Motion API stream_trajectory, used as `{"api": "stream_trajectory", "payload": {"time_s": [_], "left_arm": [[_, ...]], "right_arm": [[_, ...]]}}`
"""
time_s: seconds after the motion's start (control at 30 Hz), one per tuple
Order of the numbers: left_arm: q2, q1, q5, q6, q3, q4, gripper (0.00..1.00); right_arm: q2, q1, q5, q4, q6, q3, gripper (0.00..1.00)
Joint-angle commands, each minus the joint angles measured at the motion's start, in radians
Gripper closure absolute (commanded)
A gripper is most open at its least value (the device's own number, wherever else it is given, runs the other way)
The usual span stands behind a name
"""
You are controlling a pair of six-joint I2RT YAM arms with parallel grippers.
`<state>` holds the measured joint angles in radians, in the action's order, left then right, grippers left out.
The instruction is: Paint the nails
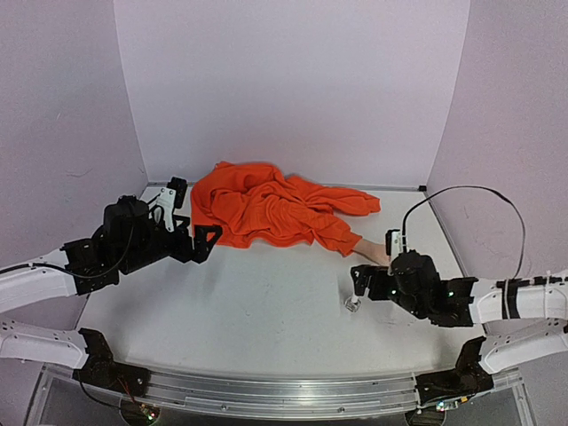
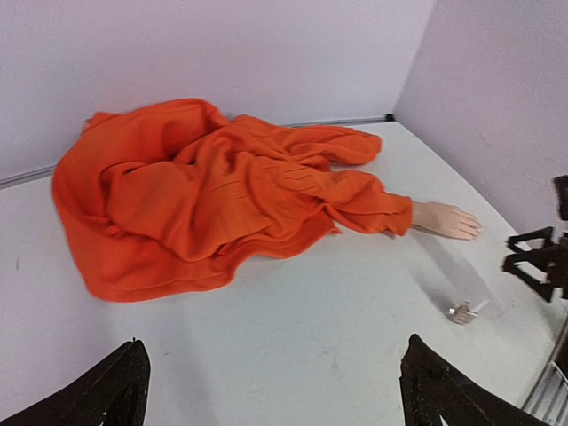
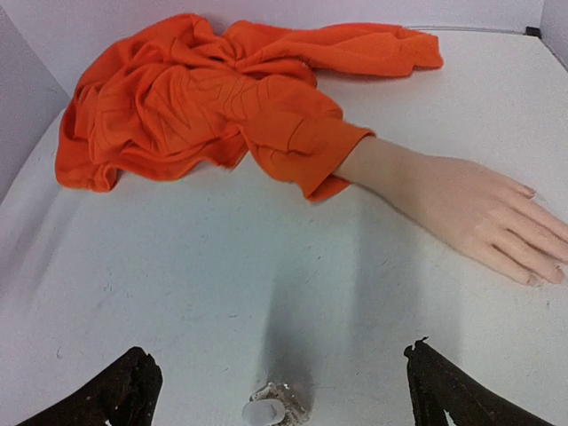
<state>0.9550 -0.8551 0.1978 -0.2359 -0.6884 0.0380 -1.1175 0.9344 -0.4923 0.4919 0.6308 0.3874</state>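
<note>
A pale mannequin hand [image 3: 470,209] lies flat on the white table, coming out of an orange sleeve [image 3: 306,146]. Its small nails [image 3: 530,279] show at the fingertips on the right. The hand [image 1: 371,251] lies just beyond my right gripper [image 1: 366,282]. In the right wrist view, my right gripper [image 3: 277,355] is open. A small clear bottle with a white cap [image 3: 269,410] sits on the table low between its fingers, touching neither. My left gripper [image 2: 273,346] is open and holds nothing. It hangs at the left [image 1: 193,215], beside the orange garment [image 1: 266,213].
The crumpled orange garment [image 2: 195,191] covers the back middle of the table. Lilac walls close in the back and both sides. The bottle [image 1: 353,305] stands right of centre. The left wrist view shows it [image 2: 461,311] near the right gripper [image 2: 537,262].
</note>
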Motion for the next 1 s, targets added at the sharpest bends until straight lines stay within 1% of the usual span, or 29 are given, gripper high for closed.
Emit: {"api": "stream_trajectory", "payload": {"time_s": [0.0, 0.2, 0.37, 0.43, 0.47, 0.57, 0.6, 0.7, 0.77, 0.8, 0.87, 0.97], "left_arm": [[-0.099, 0.101, 0.111, -0.061, 0.06, 0.011, 0.0], [-0.262, 0.302, 0.163, -0.14, 0.191, -0.021, 0.0], [-0.393, 0.466, 0.119, -0.23, 0.352, -0.093, 0.0], [-0.453, 0.487, 0.108, -0.249, 0.416, -0.135, 0.01], [-0.489, 0.488, 0.105, -0.251, 0.451, -0.155, 0.01], [-0.605, 0.488, 0.128, -0.248, 0.543, -0.187, 0.0], [-0.646, 0.488, 0.143, -0.244, 0.57, -0.189, 0.01], [-0.78, 0.488, 0.174, -0.235, 0.649, -0.19, 0.0], [-0.863, 0.488, 0.18, -0.231, 0.699, -0.183, 0.01], [-0.893, 0.488, 0.177, -0.221, 0.713, -0.167, 0.0], [-0.905, 0.488, 0.156, -0.188, 0.716, -0.166, 0.0], [-0.893, 0.488, 0.138, -0.169, 0.716, -0.166, 0.01]], "right_arm": [[0.182, -0.107, 0.016, -0.118, -0.041, 0.023, 0.02], [0.495, -0.284, 0.095, -0.132, -0.064, -0.087, 0.02], [0.65, -0.399, 0.166, -0.134, 0.001, -0.188, 0.02], [0.731, -0.415, 0.165, -0.138, 0.037, -0.23, 0.02], [0.798, -0.415, 0.157, -0.139, 0.044, -0.258, 0.02], [1.051, -0.415, 0.065, -0.184, 0.057, -0.343, 0.02], [1.099, -0.414, 0.038, -0.204, 0.065, -0.363, 0.02], [1.008, -0.416, 0.008, -0.152, 0.081, -0.362, 0.02], [1.009, -0.417, -0.019, -0.143, 0.099, -0.377, 0.02], [1.038, -0.417, -0.016, -0.139, 0.09, -0.383, 0.02], [1.103, -0.417, -0.002, -0.134, 0.079, -0.412, 0.02], [1.042, -0.417, 0.016, -0.13, 0.089, -0.393, 0.02]]}}
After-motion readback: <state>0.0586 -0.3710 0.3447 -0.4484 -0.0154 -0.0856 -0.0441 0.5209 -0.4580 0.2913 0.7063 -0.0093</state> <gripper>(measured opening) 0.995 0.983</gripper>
